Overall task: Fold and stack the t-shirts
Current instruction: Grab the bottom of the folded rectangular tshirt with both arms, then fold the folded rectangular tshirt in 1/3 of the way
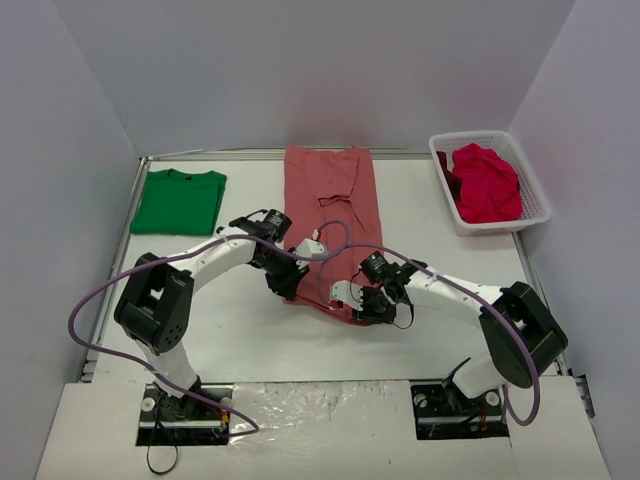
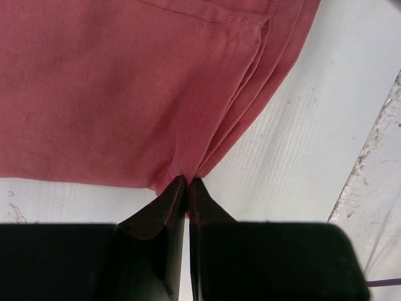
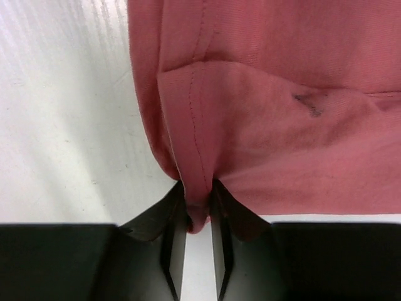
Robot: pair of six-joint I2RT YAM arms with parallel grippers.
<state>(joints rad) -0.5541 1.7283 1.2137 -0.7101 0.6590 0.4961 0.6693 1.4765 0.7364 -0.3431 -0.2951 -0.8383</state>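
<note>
Shows the salmon-pink t-shirt [image 1: 335,200] laid lengthwise down the middle of the desk [image 1: 250,330], already narrowed to a long strip running from the far edge toward the arms. Has the left tool [image 2: 187,182] closed tight on the strip's near left corner, with the thin layered edges drawn to a point between the fingertips. Has the right tool [image 3: 196,188] closing on a bunched fold at the near right corner, jaws still a little apart around the cloth there. Puts both grips at the same end, side by side, probably so that the near edge can be lifted level and carried toward the far end, halving the strip without skewing it. Helps that the rest of the cloth lies flat on the desk, likely to act as anchor and hinge for that fold. Shows the green t-shirt [image 1: 180,200] folded flat at the far left, well apart from the work, plausibly the base of the stack. Shows the crimson t-shirts [image 1: 488,185] heaped in the white basket [image 1: 535,195] at the far right, not yet folded. Calls next for an even lift, since unequal height would drag one corner and wrinkle the fold. Risks a slip on the left, where only the very edge seems caught.
</note>
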